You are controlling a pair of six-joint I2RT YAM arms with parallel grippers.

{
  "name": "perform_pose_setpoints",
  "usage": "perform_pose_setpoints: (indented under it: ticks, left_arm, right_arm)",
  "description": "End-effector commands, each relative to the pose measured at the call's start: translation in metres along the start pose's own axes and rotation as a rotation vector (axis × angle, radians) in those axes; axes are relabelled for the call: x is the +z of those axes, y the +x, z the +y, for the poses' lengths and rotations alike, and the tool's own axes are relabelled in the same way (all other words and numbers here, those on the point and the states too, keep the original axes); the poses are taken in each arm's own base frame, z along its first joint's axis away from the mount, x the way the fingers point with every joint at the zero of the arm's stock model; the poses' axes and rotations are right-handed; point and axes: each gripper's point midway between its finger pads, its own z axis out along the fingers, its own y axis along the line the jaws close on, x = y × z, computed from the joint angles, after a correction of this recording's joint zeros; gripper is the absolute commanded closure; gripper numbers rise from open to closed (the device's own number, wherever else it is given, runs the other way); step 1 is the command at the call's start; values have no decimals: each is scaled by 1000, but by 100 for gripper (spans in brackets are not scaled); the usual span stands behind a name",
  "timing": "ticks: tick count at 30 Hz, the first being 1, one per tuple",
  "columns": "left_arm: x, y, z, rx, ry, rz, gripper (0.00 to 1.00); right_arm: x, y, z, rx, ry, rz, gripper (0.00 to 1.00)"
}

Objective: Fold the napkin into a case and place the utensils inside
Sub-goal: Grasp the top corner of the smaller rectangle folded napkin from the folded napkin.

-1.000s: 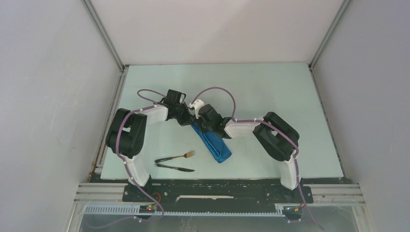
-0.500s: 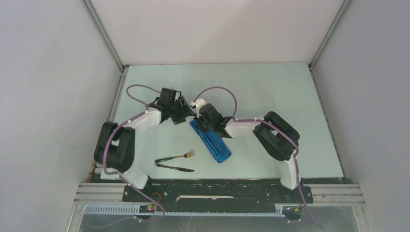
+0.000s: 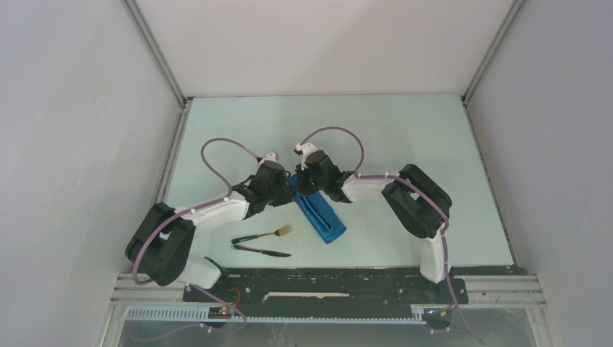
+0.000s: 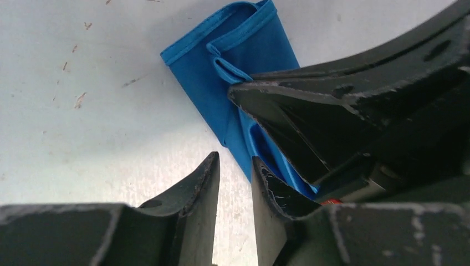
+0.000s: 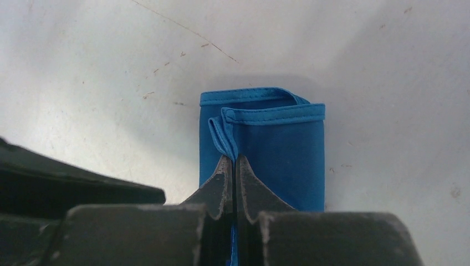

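On pale desk (image 3: 405,130), saw blue case (image 3: 323,219) pinched in closed right claw (image 5: 232,159); left claw (image 4: 234,160) narrowly parted beside case, empty.

Table (image 3: 405,130) is viewed from above and behind; wrist views are set close, angled down; the folded napkin (image 3: 325,220) is shared by all three.

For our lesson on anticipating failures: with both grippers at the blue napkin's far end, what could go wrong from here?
1. The right gripper is shut on a fold of the napkin; lifting could pull the folded strip open.
2. The left gripper, slightly open, sits right beside the right one; they might collide.
3. The fork and knife seem to meet at their handles; grabbing one may drag the other.
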Motion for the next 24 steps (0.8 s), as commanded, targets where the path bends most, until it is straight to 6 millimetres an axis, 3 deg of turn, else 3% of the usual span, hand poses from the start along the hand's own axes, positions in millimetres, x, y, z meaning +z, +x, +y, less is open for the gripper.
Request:
perform_pose_setpoints:
  ticks: [1,13,24]
  left_arm:
    - [11,-24,-11,38,-5,-92,66]
    - [35,-28,-18,135,-104,-52,66]
    - [43,-20,-17,189,-162,-27,70]
  right_arm:
    - [-19,-31,9,85,-65,-83,100]
    - [-23,-35,6,119,-83,-93,100]
    - [-23,-37,4,133,-85,-99,100]
